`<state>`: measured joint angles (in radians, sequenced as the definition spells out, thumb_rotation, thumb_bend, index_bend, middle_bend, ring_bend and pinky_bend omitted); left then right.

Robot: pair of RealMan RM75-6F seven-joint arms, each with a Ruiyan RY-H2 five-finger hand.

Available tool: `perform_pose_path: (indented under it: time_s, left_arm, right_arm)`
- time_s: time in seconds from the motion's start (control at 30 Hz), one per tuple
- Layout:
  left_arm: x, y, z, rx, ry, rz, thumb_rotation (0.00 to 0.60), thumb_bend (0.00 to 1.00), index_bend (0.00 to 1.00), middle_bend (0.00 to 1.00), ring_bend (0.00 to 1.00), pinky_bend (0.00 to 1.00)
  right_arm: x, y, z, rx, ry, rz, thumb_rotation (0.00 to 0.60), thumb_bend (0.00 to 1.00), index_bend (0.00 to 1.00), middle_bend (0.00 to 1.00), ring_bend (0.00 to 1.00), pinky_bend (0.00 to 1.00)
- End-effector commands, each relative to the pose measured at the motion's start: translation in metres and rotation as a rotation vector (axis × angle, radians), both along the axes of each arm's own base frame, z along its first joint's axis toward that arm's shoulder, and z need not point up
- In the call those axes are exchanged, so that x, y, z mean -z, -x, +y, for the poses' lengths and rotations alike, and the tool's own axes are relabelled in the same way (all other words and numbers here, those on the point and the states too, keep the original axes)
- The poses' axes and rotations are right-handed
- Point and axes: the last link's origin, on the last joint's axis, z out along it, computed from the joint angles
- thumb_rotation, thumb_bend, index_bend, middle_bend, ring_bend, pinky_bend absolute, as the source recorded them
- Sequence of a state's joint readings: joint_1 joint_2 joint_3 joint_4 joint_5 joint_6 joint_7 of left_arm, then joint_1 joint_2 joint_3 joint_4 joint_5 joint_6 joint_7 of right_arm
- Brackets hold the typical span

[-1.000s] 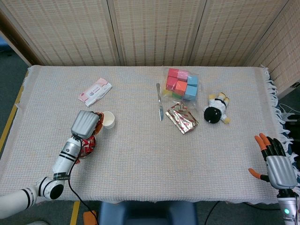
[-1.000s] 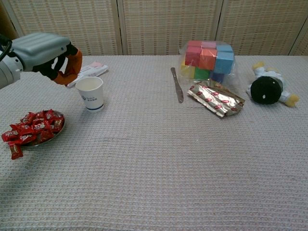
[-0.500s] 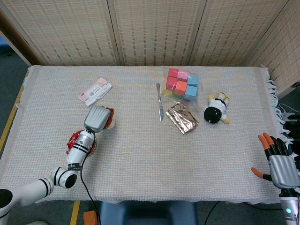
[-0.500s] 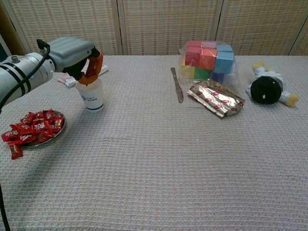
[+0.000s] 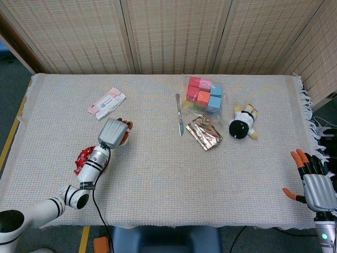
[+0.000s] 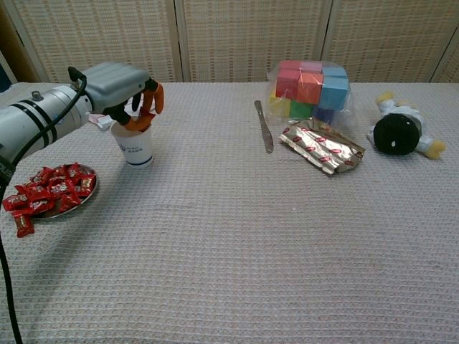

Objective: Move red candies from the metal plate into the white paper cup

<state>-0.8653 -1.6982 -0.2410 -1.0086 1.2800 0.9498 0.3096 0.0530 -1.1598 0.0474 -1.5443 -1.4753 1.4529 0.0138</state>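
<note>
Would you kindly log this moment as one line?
left hand over white paper cup | red candies on metal plate | right hand idle, open

Head overhead, chest low, shared table

woven tan screens with pale upright frames fill the top of both views, angling in at the upper corners. below them a table under a light waffle-weave cloth, fringed at right. dark grey floor at left, with a yellow stripe.
</note>
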Motion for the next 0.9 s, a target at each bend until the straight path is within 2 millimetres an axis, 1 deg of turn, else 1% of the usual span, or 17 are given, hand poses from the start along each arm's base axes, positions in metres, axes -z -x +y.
perform_pose_path:
  time_s: [0.03,0.23,0.3,0.37,0.43,0.47,0.53,0.6,0.67,0.77,0.9]
  left_arm:
    - [-0.001,0.000,-0.001,-0.004,0.016,-0.003,0.600,0.48,0.36,0.45,0.41,0.97]
    - [-0.010,0.000,-0.008,-0.001,0.024,-0.042,0.600,0.44,0.26,0.39,0.37,0.97]
    - [-0.015,0.002,-0.015,0.007,0.022,-0.059,0.600,0.44,0.23,0.39,0.37,0.97]
    - [-0.024,0.009,-0.029,0.016,0.018,-0.083,0.600,0.43,0.22,0.38,0.37,0.97]
    - [-0.031,0.020,-0.045,0.011,0.022,-0.098,0.600,0.42,0.21,0.35,0.36,0.97]
    - [-0.036,0.029,-0.057,-0.001,0.029,-0.108,0.600,0.41,0.20,0.33,0.34,0.97]
    - [-0.043,0.044,-0.075,-0.027,0.039,-0.109,0.600,0.40,0.18,0.27,0.29,0.98]
    - [-0.050,0.063,-0.093,-0.073,0.051,-0.102,0.600,0.39,0.14,0.20,0.24,0.98]
    - [-0.054,0.082,-0.108,-0.132,0.068,-0.098,0.600,0.38,0.11,0.16,0.21,0.99]
    - [-0.057,0.103,-0.124,-0.203,0.080,-0.083,0.600,0.37,0.08,0.13,0.18,1.00]
    - [-0.057,0.123,-0.132,-0.264,0.076,-0.049,0.600,0.37,0.07,0.11,0.17,1.00]
  right_arm:
    - [0.000,0.000,0.000,-0.001,0.000,0.000,0.600,0.05,0.00,0.00,0.00,0.00]
    - [-0.001,-0.002,0.001,-0.008,0.003,-0.003,0.600,0.05,0.00,0.00,0.00,0.00]
    - [-0.001,-0.002,0.002,-0.011,0.002,-0.005,0.600,0.05,0.00,0.00,0.00,0.00]
    - [-0.001,-0.003,0.003,-0.016,0.003,-0.008,0.600,0.05,0.00,0.00,0.00,0.00]
    - [-0.001,-0.004,0.003,-0.020,0.001,-0.011,0.600,0.05,0.00,0.00,0.00,0.00]
    - [-0.002,-0.004,0.004,-0.024,0.000,-0.012,0.600,0.05,0.00,0.00,0.00,0.00]
    - [-0.002,-0.005,0.005,-0.030,-0.003,-0.015,0.600,0.05,0.00,0.00,0.00,0.00]
    - [-0.002,-0.006,0.007,-0.036,-0.005,-0.016,0.600,0.05,0.00,0.00,0.00,0.00]
    - [-0.001,-0.008,0.008,-0.043,-0.008,-0.017,0.600,0.05,0.00,0.00,0.00,0.00]
    - [0.000,-0.010,0.009,-0.053,-0.014,-0.018,0.600,0.05,0.00,0.00,0.00,0.00]
    - [0.003,-0.012,0.009,-0.063,-0.028,-0.019,0.600,0.05,0.00,0.00,0.00,0.00]
